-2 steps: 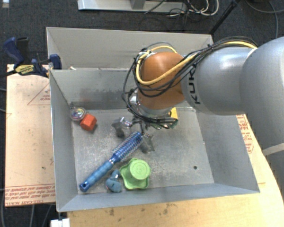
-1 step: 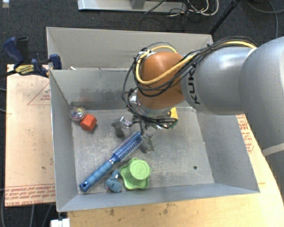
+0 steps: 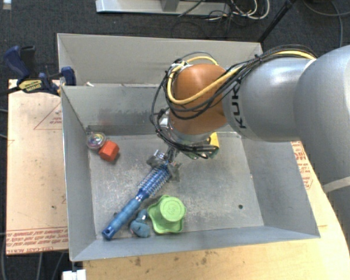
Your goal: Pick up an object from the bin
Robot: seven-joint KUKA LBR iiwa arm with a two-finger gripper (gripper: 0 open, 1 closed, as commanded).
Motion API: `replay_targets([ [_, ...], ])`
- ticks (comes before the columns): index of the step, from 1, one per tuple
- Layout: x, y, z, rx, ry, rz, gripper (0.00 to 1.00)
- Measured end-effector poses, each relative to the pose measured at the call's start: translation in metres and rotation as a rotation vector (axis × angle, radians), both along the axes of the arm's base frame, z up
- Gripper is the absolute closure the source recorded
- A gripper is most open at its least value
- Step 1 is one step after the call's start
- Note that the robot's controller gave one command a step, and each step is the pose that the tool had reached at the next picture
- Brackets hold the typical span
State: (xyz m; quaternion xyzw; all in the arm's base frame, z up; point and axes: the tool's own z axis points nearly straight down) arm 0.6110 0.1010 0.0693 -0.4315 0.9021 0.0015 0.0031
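blue ribbed brush [image 3: 144, 189], one, end at gripper [image 3: 165, 161] (spread or pinched: cannot tell), one green cap [image 3: 167, 214] below-left, one orange block [image 3: 109, 151] leftward.

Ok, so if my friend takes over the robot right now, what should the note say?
Claw: down in the middle of the bin, at the top end of the long blue brush; grip unclear.
Other things: green lobed cap and small blue piece by the front wall; red block and shiny ball back left.
Done: nothing lifted out yet.
Left: grab one thing and raise it clear of the bin.
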Motion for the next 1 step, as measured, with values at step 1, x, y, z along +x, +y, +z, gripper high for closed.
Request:
replay_targets([
  [1,0.0014,0.0006,0.0262,-0.002,-0.002,-0.003,1.0],
])
